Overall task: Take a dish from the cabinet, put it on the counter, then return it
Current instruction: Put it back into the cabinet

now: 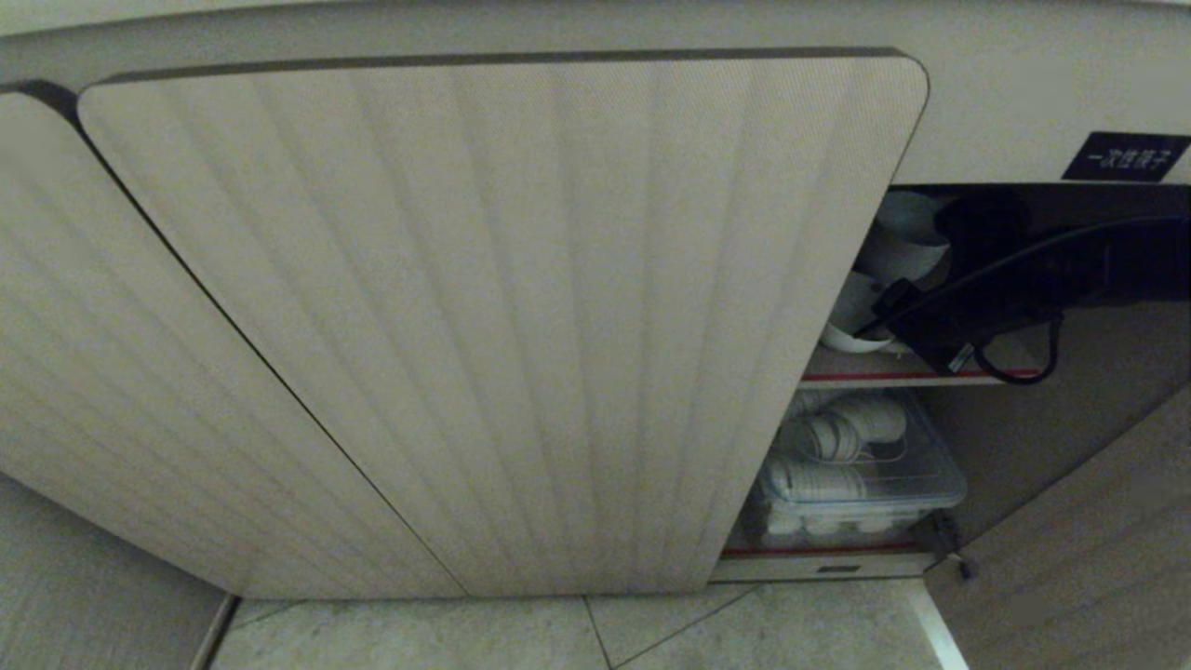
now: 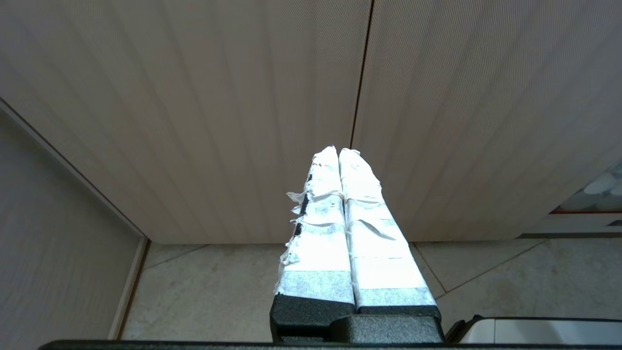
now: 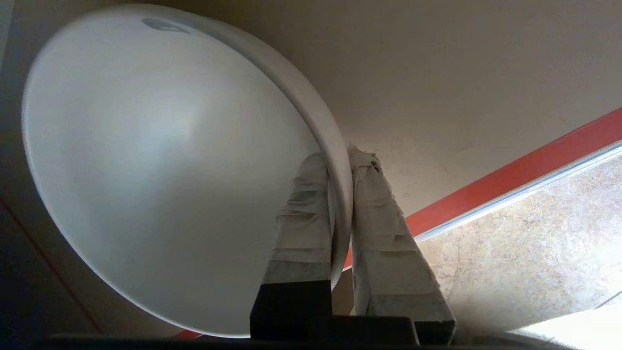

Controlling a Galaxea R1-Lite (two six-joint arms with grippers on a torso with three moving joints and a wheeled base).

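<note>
Right gripper (image 3: 340, 165): clamped on the rim of the dish (image 3: 160, 160), one taped finger inside the bowl and one outside, so the thin wall is pinched edge-on; a rim pinch suits a bowl too wide to span.
Dish: a small white bowl, tilted on its edge in the grip, sitting over the upper shelf (image 3: 437, 121) of the cabinet, near the shelf's red front edge (image 3: 515, 170). Whether its underside touches the shelf I cannot tell, as the wrist view hides that side.
Right arm in the head view: a dark arm (image 1: 1042, 251) reaches in through the open right side of the cabinet at upper-shelf level, its cable trailing below; the gripper itself is lost in shadow there.
Other bowls (image 1: 893, 251): white ones are stored on the same shelf, beside the arm, so the reach has little room to swing.
Lower shelf: a clear plastic bin (image 1: 916, 475) of white dishes, untouched.
Cabinet door (image 1: 502, 316): the fluted beige door covers the left part of the opening, which is probably why the arm enters from the right.
Left gripper (image 2: 339, 160): taped fingers pressed together, holding nothing, parked low facing the closed doors above the tiled floor (image 2: 218, 287).
Step in hand: it could be lifting out or putting back; these views alone do not settle it.
Risk: a rim pinch lets the bowl pivot or slip.
</note>
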